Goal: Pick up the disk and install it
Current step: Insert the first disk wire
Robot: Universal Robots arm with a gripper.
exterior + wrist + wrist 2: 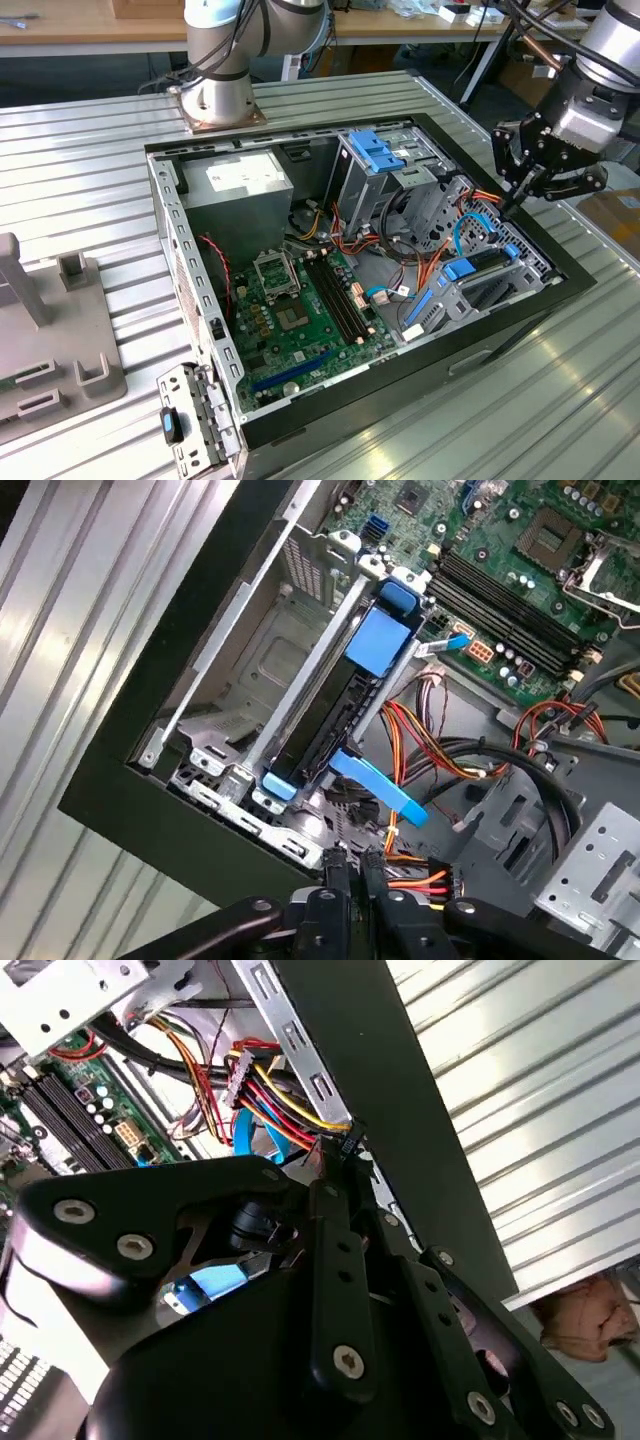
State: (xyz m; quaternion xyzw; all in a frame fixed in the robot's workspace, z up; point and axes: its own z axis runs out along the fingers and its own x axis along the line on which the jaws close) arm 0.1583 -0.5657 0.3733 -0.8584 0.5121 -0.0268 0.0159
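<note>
The disk (pixel 335 720) is seated on edge in the metal drive cage (pixel 285 665), a dark slab with its bright blue carrier frame (pixel 378 640), just ahead of the pincer (pixel 512 203). Its long axis runs from the case wall nearest the pincer away towards the motherboard (pixel 500 570). The pincer hangs over the rim of the open computer case (pixel 420 350), fingertips nearly closed on something thin. Bundled wires (pixel 430 730) lie close beside the pincer, and far across the case from it sits the grey power supply (pixel 235 185).
</note>
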